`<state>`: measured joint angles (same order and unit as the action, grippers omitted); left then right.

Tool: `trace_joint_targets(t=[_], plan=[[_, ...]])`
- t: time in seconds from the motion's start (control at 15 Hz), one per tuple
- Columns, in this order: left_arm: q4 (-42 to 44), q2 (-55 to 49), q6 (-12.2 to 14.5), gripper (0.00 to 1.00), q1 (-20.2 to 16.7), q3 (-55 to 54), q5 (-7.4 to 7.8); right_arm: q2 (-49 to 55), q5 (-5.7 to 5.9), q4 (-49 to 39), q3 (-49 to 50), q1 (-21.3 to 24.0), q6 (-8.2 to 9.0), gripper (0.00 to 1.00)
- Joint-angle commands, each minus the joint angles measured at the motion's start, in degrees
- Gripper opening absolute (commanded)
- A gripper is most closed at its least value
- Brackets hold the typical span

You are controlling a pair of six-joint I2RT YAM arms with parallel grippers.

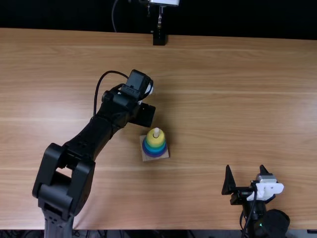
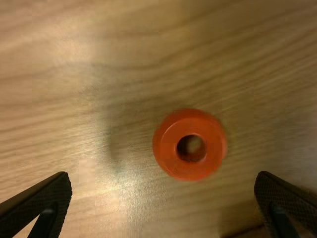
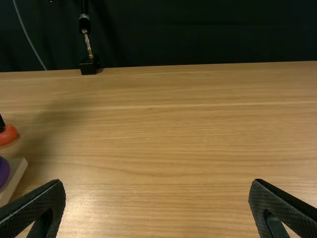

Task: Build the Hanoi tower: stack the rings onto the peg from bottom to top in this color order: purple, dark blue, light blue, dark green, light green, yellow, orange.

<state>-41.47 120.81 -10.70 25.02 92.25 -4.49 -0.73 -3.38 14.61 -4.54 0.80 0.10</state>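
Observation:
In the top view my left gripper (image 1: 134, 93) is over the table just behind and left of the peg's wooden base (image 1: 146, 157). Stacked on that base are purple, blue and green rings under a yellow ring (image 1: 155, 141), with the pale peg tip (image 1: 156, 132) poking out. The left wrist view has an orange ring (image 2: 166, 151) lying flat on the table between the open fingers of my left gripper (image 2: 163, 198). In the right wrist view a dark fingertip is beside the orange ring (image 3: 7, 135). My right gripper (image 1: 245, 171) stands open at the near right; its fingers frame bare wood (image 3: 157, 206).
The wooden table (image 1: 237, 89) stretches under both arms. At its far edge stands a black mount (image 1: 159, 38) with a thin metal post. The left forearm (image 1: 91, 141) crosses the table's left part, and a black cable loops beside its wrist.

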Motion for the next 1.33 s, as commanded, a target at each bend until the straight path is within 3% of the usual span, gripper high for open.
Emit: trace_joint_targets(t=[0.0,1.07,1.27], plan=[[-0.1,1.4,0.5,1.0,-0.8,3.2,-0.36,0.7,0.21,4.2,3.4,0.4,0.11,1.0],[0.8,6.5,0.6,1.0,-0.8,4.3,-0.47,0.7,0.21,4.2,3.4,0.4,0.11,1.0],[0.8,6.6,0.6,0.3,-0.8,4.2,-0.57,0.7,0.21,4.2,3.4,0.4,0.11,1.0]])
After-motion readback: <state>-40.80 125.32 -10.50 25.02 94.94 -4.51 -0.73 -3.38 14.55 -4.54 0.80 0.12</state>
